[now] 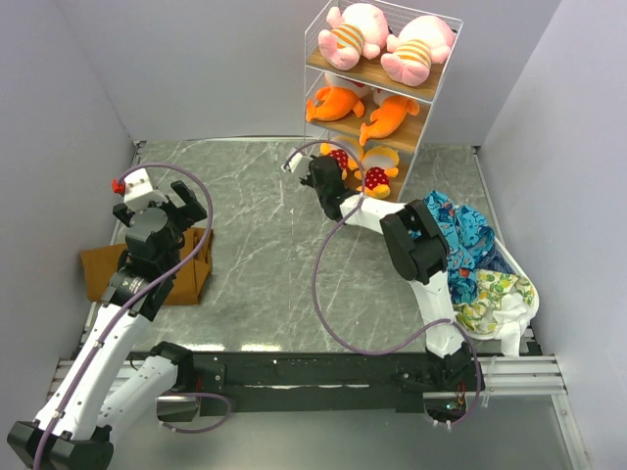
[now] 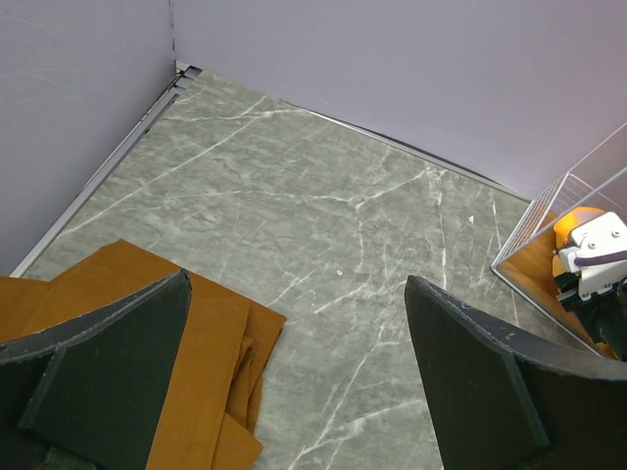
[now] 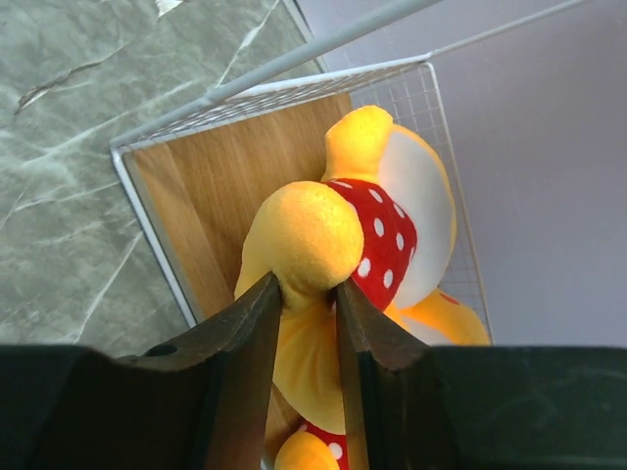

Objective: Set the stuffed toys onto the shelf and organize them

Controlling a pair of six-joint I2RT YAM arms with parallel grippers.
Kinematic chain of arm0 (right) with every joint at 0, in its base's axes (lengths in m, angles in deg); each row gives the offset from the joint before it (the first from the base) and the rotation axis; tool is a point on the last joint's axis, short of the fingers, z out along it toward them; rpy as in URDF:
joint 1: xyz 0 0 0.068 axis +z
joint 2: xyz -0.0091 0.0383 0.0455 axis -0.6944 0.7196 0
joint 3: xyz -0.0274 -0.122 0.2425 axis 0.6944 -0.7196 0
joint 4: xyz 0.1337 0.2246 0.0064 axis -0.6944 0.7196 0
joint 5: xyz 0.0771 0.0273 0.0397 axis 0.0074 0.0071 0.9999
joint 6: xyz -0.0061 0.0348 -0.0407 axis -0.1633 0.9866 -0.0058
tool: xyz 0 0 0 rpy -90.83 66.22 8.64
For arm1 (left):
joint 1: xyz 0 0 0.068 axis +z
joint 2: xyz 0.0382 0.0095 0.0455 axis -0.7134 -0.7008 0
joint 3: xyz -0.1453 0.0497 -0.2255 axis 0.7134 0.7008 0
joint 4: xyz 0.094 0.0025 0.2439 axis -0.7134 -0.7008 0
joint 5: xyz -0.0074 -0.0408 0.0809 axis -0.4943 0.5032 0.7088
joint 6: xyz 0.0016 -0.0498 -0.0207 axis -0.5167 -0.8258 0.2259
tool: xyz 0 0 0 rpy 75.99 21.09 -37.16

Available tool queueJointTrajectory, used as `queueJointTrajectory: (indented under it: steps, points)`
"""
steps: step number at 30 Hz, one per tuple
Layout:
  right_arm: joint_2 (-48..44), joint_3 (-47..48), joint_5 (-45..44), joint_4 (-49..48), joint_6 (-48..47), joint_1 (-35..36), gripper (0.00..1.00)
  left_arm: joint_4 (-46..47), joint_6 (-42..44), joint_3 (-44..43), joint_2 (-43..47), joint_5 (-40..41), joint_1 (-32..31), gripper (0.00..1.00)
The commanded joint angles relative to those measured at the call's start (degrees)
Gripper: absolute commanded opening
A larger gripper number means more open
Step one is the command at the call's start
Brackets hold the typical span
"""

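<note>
Right fingers [image 3: 245, 343], bottom centre, clamp a yellow toy [image 3: 392, 225] whose body runs up-frame onto the shelf [image 3: 196, 186]; left fingers [image 2: 108, 362] gape, empty.

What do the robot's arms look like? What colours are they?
The left arm and right arm are both white tubes with chunky black joints. A thin purple cable loops along each. The left end effector and right end effector each have two flat dark fingers. A white block with a small red part sits by the left one.
</note>
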Motion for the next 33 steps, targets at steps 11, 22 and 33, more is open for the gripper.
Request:
queueJointTrajectory:
  steps: [11, 22, 33]
  points:
    - [-5.1, -2.8, 2.6, -0.5, -0.4, 0.3, 0.60, 1.9, -0.4, 0.5, 1.0, 0.4, 0.1, 0.96]
    - [-7.8, -4.4, 1.9, -1.8, 0.7, 1.5, 0.72, 2.1, 0.0, 0.7, 0.8, -0.5, 0.0, 0.96]
    - [-23.4, -15.4, 1.8, 2.4, 15.1, 6.7, 0.70, 4.1, 2.6, 0.3, 0.2, -13.6, -0.1, 0.96]
